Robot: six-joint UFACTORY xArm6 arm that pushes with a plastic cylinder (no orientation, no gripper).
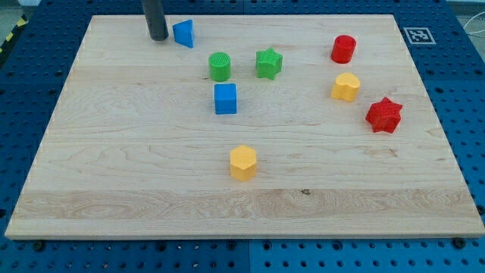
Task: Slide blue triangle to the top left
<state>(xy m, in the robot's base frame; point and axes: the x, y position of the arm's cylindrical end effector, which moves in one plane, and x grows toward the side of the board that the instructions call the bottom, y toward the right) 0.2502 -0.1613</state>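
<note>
While atop blue pegboard (23, 91) — wooden board (136, 159)

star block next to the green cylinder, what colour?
Green: the green star sits right of the green cylinder, clear in the camera view.

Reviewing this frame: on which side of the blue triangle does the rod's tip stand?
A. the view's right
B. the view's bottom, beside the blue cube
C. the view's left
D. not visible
C: my tip stands just to the view's left of the blue triangle, near the board's top edge.
</note>
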